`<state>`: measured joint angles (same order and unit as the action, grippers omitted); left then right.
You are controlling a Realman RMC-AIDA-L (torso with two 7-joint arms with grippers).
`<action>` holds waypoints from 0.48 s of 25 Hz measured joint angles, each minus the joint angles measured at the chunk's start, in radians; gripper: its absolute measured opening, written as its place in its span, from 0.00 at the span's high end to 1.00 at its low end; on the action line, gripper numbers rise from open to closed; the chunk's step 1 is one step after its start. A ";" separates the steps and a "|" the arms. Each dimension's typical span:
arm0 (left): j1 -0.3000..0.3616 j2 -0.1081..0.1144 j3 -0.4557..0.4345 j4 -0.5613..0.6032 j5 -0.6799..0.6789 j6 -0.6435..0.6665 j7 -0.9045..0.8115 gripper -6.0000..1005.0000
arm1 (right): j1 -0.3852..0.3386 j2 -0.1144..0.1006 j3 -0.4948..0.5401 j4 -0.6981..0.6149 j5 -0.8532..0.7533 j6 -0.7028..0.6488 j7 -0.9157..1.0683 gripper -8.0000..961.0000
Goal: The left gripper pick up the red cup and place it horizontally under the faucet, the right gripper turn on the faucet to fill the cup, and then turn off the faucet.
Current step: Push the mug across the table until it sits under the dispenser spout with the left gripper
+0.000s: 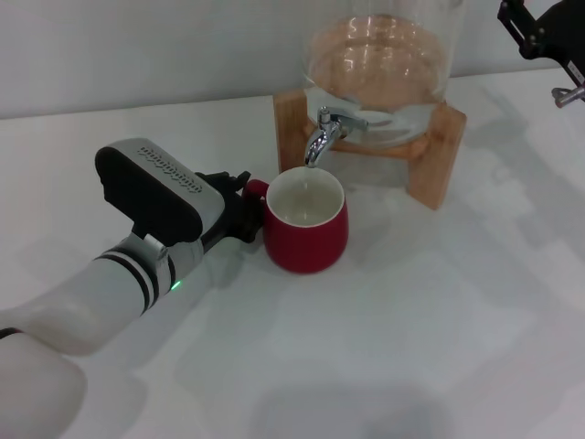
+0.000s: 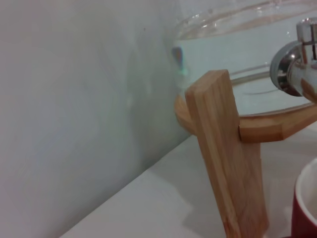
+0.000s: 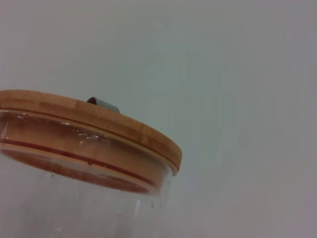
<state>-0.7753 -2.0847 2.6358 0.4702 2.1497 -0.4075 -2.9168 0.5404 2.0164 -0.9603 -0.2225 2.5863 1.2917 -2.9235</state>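
**Red mug parked under the tap, waiting on the other arm**

Red cup point(image 1: 305, 226) is sitting upright on the white table point(image 1: 411, 320), right below the spout of the faucet point(image 1: 322, 135), so whatever comes out should drop straight into the white inside. There may be a thin stream running already, but from where I'm standing I honestly can't say for sure.

The left gripper point(image 1: 239, 206) is down at table level, snug against the handle side of the cup, and its short black fingers look pinched on the handle. Makes sense to me: it has just set the mug down under the tap and is about to let go.

The right gripper point(image 1: 539, 37) is way up near the top of the glass jar point(image 1: 379, 55), well apart from the lever. Can't tell whether its claw is spread or closed, only part of it shows.

The wooden stand point(image 1: 430, 155) lifts the jar just enough for a mug to fit under. My guess is the right arm has to come down to the lever next.
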 joint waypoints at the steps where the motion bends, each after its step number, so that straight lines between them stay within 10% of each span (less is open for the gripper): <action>1: -0.001 0.000 0.000 0.000 0.000 0.002 0.001 0.75 | 0.000 0.000 0.000 0.000 0.000 0.000 0.000 0.34; 12: -0.002 -0.001 0.000 0.003 -0.001 0.009 0.005 0.72 | 0.000 -0.001 0.000 0.000 0.000 0.000 0.000 0.34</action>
<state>-0.7775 -2.0859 2.6353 0.4728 2.1491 -0.3988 -2.9122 0.5399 2.0156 -0.9603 -0.2225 2.5863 1.2916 -2.9238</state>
